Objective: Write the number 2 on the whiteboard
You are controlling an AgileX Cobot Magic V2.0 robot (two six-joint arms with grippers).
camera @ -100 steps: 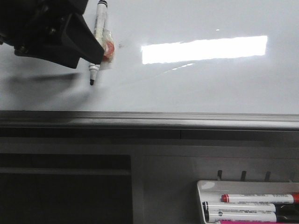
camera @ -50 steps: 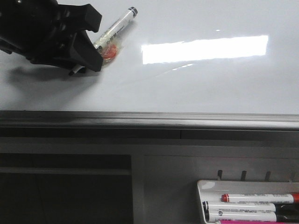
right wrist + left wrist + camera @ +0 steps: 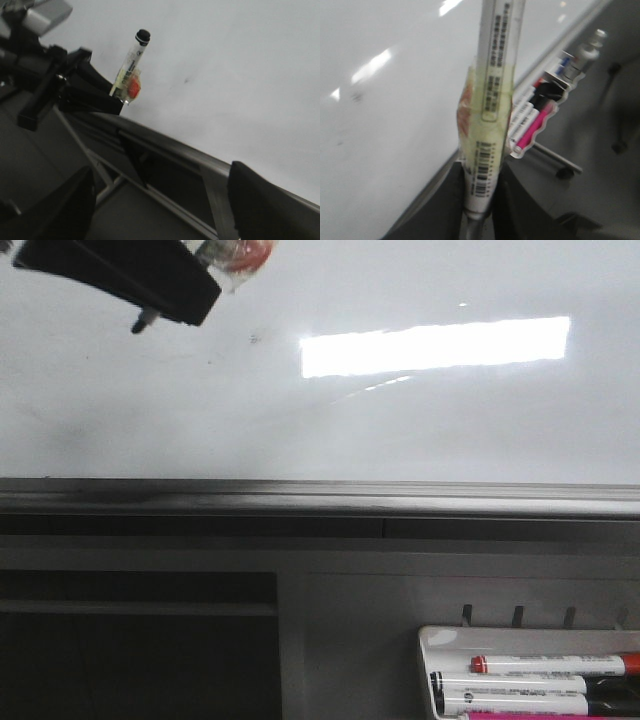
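Front view: my left pincer [image 3: 150, 295] sits at the top left corner, closed on a marker [image 3: 225, 254] whose dark tip points down and left, just off the whiteboard [image 3: 420, 430]. The board is glossy white with a bright rectangular glare. I see no stroke of the number 2 on it, only a small dark speck [image 3: 253, 339] right of the tip. A grey edge rail [image 3: 320, 495] runs under the board. Below right, a white marker tray [image 3: 428, 640] holds several markers, one red-capped.

Left wrist view: my pincer's fingers [image 3: 447, 200] clamp the barrel of the marker [image 3: 492, 100], which carries a yellowish wrap and a barcode label. The whiteboard [image 3: 380, 125] lies beside it; the tray [image 3: 540, 120] shows behind, blurred.

Right wrist view: my right pincer [image 3: 160, 210] stands wide open with nothing between its fingers [image 3: 265, 205]. Beyond it the left pincer [image 3: 95, 97] holds the marker [image 3: 131, 67] tilted, cap end up, before the whiteboard [image 3: 240, 75].
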